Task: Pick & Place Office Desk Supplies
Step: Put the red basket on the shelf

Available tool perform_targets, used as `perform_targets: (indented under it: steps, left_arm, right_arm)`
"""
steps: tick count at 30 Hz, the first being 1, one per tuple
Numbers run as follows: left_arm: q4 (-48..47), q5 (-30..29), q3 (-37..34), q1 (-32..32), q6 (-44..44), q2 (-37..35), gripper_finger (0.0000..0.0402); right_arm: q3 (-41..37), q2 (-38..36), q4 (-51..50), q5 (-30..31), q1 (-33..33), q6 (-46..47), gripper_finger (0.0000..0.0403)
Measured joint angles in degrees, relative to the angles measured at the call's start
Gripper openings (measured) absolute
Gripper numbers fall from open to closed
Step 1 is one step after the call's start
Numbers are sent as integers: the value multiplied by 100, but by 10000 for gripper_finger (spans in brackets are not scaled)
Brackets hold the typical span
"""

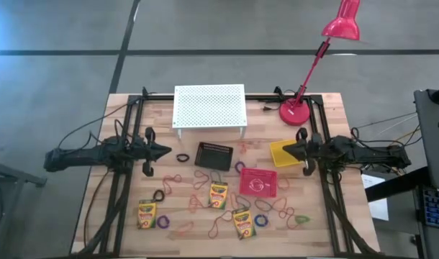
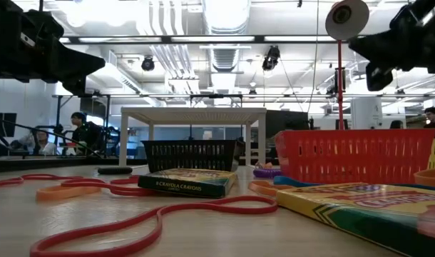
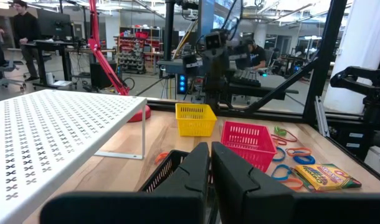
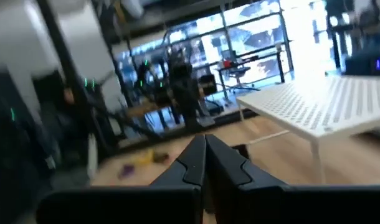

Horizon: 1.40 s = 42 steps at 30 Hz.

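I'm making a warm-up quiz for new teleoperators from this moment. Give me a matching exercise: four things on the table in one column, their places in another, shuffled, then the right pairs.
Things:
1. black basket
2. yellow basket
3. red basket
4. white perforated stand

Places, as seen in the high view:
A. just under the right gripper's tip
B. at the table's far edge, beside the red lamp's base
C. mid-table, right in front of the stand
D. nearer the front than the yellow basket, with rubber bands around it

Pairs: 1-C, 2-A, 3-D, 4-B
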Motion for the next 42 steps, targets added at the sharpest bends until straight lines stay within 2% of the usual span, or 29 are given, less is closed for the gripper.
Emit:
perform_targets:
  steps: [7, 10, 13, 19, 26, 30, 32, 37, 42]
  left_arm:
    - [1, -1, 0, 0, 0, 0, 26]
    - [1, 1, 0, 0, 0, 0, 26]
    - [1, 0, 0, 0, 0, -2, 26]
    - [1, 1, 0, -2, 0, -2, 26]
    - [1, 0, 1, -2, 0, -2, 26]
    - [1, 1, 0, -2, 0, -2, 26]
    - [1, 1, 1, -2, 0, -2, 26]
    - [1, 0, 2, -1, 0, -2, 26]
    - [1, 1, 2, -2, 0, -2, 26]
  right_arm:
    - [214, 280, 107, 339, -1, 1774, 8]
    - [506, 678, -124, 402, 0, 1926, 8]
    - [1087, 1277, -906, 596, -1, 1996, 8]
    - [2580, 2870, -2619, 359, 0, 1672, 8]
    - [3909, 4845, -4002, -694, 0, 1376, 14]
    - [4324, 5946, -4092, -1485, 0, 1134, 48]
    - [4520, 6521, -4101, -1693, 4, 975, 73]
    - [5171, 7870, -4304, -1686, -77, 447, 135]
    - [6074, 9166, -5236, -1679, -226, -561, 164]
